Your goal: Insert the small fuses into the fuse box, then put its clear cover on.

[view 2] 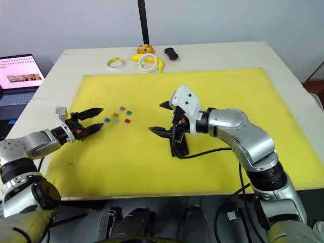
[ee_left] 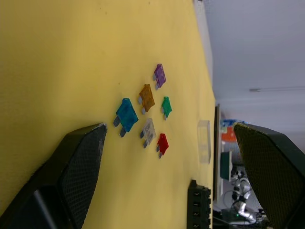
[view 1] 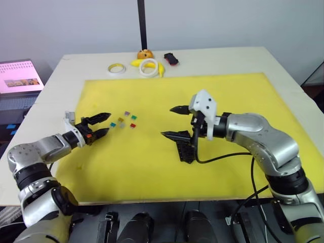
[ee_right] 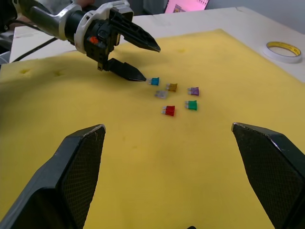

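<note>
I saw the fuse box [view 1: 185,147] lying nearest me on the yellow mat [view 1: 238,96], right under my right tool [view 1: 174,121], whose two fingers stood wide apart and held nothing. My left tool [view 1: 100,125] hovered low over the mat with its fingers apart too, tips just beside the small fuses [view 1: 126,120], the blue one closest. The clear cover [ee_left: 204,141] lay flat beyond the fuses. Two tape rings [view 1: 132,67] sat at the bench's [view 1: 243,58] far edge.
</note>
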Controlling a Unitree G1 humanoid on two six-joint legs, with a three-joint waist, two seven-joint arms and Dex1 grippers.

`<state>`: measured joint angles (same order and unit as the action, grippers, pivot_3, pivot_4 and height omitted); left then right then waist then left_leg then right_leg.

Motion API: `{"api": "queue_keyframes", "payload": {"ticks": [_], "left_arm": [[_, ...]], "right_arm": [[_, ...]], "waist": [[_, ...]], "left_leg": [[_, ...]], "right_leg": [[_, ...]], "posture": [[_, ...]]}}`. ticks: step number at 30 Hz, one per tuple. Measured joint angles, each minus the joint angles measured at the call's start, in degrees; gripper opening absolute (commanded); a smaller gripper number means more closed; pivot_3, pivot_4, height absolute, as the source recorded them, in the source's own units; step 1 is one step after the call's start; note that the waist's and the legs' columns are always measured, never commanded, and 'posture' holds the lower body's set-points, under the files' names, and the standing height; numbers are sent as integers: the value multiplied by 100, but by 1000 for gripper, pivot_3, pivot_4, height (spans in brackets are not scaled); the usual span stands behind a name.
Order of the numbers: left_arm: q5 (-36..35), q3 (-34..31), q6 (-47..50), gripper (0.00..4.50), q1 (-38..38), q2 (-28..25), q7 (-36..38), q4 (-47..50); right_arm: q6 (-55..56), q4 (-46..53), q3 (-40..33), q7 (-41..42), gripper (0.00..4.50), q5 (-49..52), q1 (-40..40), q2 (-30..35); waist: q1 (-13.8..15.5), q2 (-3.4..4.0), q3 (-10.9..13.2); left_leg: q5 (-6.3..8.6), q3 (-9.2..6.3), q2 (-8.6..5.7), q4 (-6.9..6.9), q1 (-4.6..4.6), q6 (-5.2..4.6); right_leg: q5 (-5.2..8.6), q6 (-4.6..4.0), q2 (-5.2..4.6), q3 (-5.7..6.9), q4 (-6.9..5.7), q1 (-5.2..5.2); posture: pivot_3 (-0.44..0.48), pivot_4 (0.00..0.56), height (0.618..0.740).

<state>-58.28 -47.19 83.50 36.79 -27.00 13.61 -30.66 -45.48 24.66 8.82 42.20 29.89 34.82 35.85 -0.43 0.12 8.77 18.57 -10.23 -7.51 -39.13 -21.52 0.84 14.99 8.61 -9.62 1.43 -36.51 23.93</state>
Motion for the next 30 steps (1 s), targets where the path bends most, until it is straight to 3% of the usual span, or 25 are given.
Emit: {"api": "queue_keyframes", "payload": {"ticks": [18, 30], "left_arm": [[128, 242, -309, 4466, 199, 172, 59, -223], [157, 430, -806, 4466, 81, 292, 684, -348]], "right_arm": [[-91, 43, -75, -17, 4500, 5, -56, 135], [-182, 41, -95, 105, 4500, 15, -11, 286]], "waist": [[90, -1, -1], [124, -1, -1]], "left_leg": [[0, 15, -1, -2, 3, 0], [-1, 27, -4, -4, 6, 1]], "right_leg": [[-1, 1, 0, -16, -6, 6], [-1, 1, 0, -37, -23, 14]], "posture": [[0, 150, 740], [0, 150, 740]]}}
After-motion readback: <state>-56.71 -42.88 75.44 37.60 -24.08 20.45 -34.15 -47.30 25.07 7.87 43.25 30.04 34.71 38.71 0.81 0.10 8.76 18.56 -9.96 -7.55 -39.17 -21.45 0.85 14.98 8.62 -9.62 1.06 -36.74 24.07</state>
